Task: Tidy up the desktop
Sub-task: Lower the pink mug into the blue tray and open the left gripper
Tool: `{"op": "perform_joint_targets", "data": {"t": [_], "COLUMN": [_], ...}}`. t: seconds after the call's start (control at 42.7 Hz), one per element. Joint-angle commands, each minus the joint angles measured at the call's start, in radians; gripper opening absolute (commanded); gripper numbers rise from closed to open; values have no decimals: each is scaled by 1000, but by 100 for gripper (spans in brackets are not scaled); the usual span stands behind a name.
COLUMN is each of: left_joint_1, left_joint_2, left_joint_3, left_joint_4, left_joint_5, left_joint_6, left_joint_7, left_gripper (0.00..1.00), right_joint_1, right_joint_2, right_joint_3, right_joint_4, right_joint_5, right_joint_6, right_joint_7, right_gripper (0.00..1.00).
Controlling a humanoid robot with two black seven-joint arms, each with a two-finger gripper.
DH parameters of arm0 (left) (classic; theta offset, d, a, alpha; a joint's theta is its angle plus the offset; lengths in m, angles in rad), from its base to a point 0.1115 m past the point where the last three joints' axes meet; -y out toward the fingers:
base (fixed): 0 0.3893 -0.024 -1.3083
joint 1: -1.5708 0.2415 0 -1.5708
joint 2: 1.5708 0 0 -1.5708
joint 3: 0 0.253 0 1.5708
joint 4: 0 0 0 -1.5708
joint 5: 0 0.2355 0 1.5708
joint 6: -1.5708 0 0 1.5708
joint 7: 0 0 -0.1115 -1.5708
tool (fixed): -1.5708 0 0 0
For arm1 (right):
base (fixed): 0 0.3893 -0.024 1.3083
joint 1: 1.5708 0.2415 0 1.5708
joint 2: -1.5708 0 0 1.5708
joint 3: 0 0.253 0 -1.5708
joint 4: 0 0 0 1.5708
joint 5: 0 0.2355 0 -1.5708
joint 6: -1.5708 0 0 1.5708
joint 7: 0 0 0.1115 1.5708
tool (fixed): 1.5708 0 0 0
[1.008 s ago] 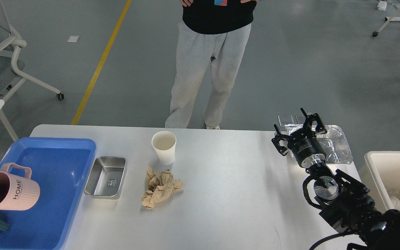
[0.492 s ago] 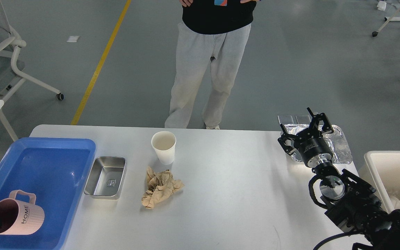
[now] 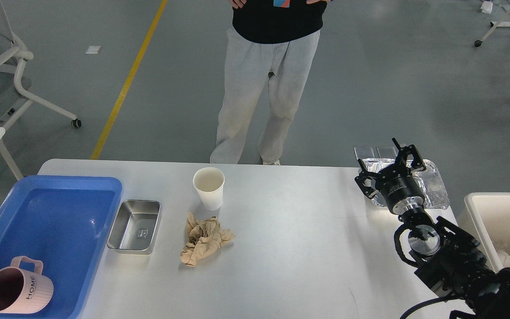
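One blue tray [image 3: 60,195], one pink mug [image 3: 18,290], one steel pan [image 3: 135,226], one paper cup [image 3: 209,188], one crumpled brown paper [image 3: 204,239], one foil tray [image 3: 432,188].

Wide matte white-grey desktop [image 3: 290,248], rounded corners, level, filling the lower view.

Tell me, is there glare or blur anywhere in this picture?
Head view: sharp throughout, evenly lit; small glare spots on the blue plastic tray, bright reflections on the crinkled silver foil tray, and only soft shadows beside the white paper cup and crumpled brown paper on the white-grey desktop.
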Motion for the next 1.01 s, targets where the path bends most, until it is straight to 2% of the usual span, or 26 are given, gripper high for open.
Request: {"op": "perform_joint_targets", "data": {"t": [0.0,0.023,0.047,0.187,0.351,0.609,0.797,0.914,0.984], "left_joint_1": [2,2,2,2,-1,-4,-2,-4,-4], "left_joint_2": [-6,-6,-6,-6,-6,39,112,142,158], "left_joint_3": [1,1,1,-4,-12,-15,-13,-15,-15], "left_joint_4": [1,1,1,1,1,-7,-12,-10,-10], "left_joint_5": [-1,-1,-5,-13,-42,-168,-295,-356,-398], "left_joint_6": [4,4,3,2,-1,-31,-48,-62,-63], "left_joint_7": [0,0,0,-3,-5,-2,-2,3,2], "left_gripper": [14,14,20,34,43,70,79,92,93], "right_joint_1": [0,0,0,0,1,1,1,3,3], "right_joint_2": [-7,-7,-7,-7,-6,-6,-4,-1,0], "right_joint_3": [0,0,0,0,0,0,0,0,0], "right_joint_4": [1,1,1,1,3,6,6,7,7], "right_joint_5": [0,0,0,0,0,0,0,0,0], "right_joint_6": [1,1,1,1,1,1,1,1,0], "right_joint_7": [0,0,0,0,0,0,0,0,2], "right_gripper": [100,100,100,100,100,100,100,100,100]}}
